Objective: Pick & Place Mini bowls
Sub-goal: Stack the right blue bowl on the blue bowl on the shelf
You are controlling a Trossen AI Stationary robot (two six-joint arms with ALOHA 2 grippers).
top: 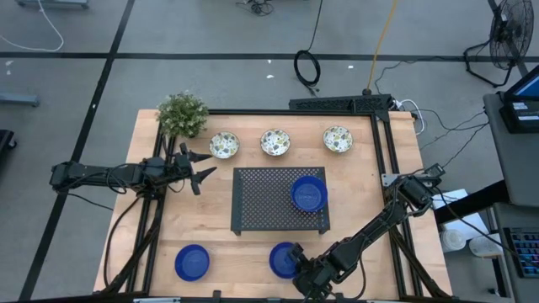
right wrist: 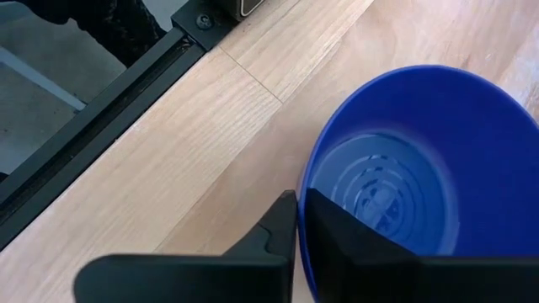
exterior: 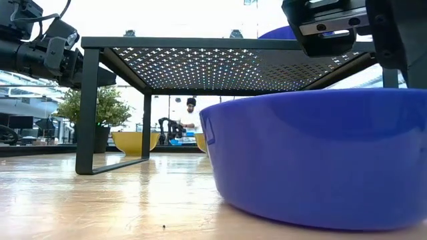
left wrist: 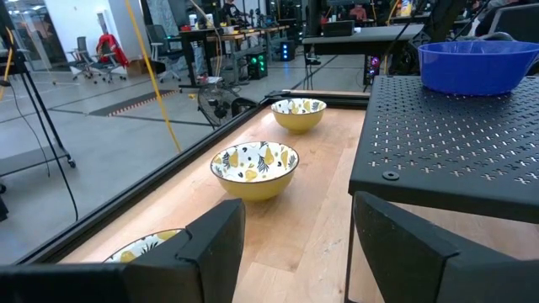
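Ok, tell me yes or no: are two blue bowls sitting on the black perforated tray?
No: in the high view only one blue bowl sits on the black perforated tray; the other two blue bowls are on the table.

The right gripper [top: 296,268] covers part of a blue bowl [top: 281,259]; another bowl [left wrist: 139,245] sits half-hidden behind a finger.

Three solid blue bowls [top: 309,194], three white floral-speckled bowls [top: 275,142], black perforated tray [top: 263,200], green plant [top: 182,114]
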